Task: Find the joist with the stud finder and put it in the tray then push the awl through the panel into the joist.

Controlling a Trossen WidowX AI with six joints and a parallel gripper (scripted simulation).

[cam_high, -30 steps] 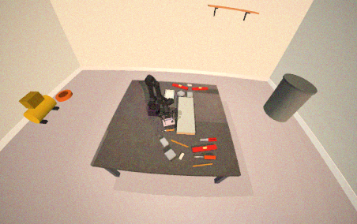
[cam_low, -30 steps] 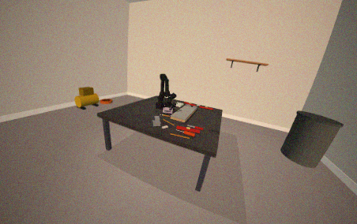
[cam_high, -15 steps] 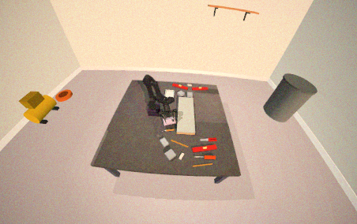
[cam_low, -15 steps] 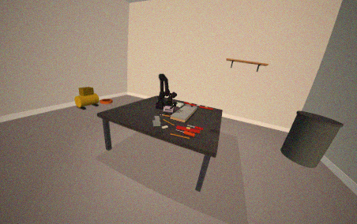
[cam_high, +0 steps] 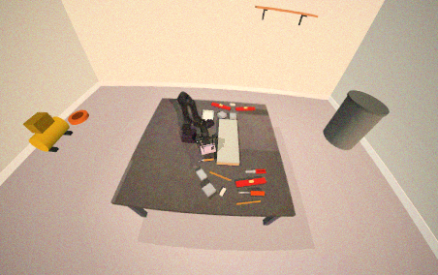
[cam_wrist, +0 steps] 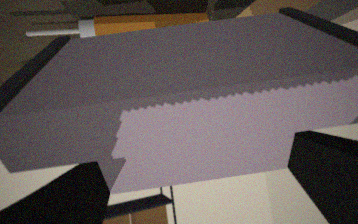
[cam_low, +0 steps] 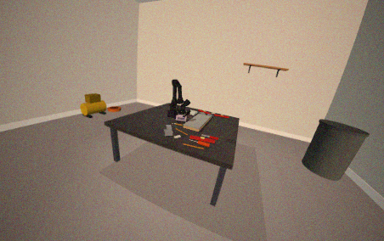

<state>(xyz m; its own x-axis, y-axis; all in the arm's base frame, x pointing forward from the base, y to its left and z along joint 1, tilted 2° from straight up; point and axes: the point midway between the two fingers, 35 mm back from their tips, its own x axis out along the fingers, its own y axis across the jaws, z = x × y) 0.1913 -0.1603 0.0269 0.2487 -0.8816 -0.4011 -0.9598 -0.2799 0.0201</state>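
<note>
My gripper [cam_high: 207,143] [cam_low: 182,115] [cam_wrist: 193,146] is shut on the stud finder [cam_high: 208,149] [cam_low: 181,119] [cam_wrist: 220,65], a lilac-grey box with black side strips. It is held beside the left long edge of the pale floor panel [cam_high: 232,140] [cam_low: 199,121]; its exact height is hard to tell. The awl [cam_high: 208,160] [cam_low: 177,124] [cam_wrist: 130,26], with an orange handle and thin metal shank, lies on the table just in front of the stud finder. A pale square item [cam_high: 207,114], perhaps the tray, lies behind the gripper. The joist is hidden.
Grey blocks [cam_high: 208,189] [cam_high: 201,174], an orange stick [cam_high: 220,176] and a small white piece [cam_high: 223,192] lie near the front. A red level [cam_high: 251,182] and red-handled tools [cam_high: 261,171] [cam_high: 258,193] lie front right. More red items [cam_high: 245,108] lie behind the panel.
</note>
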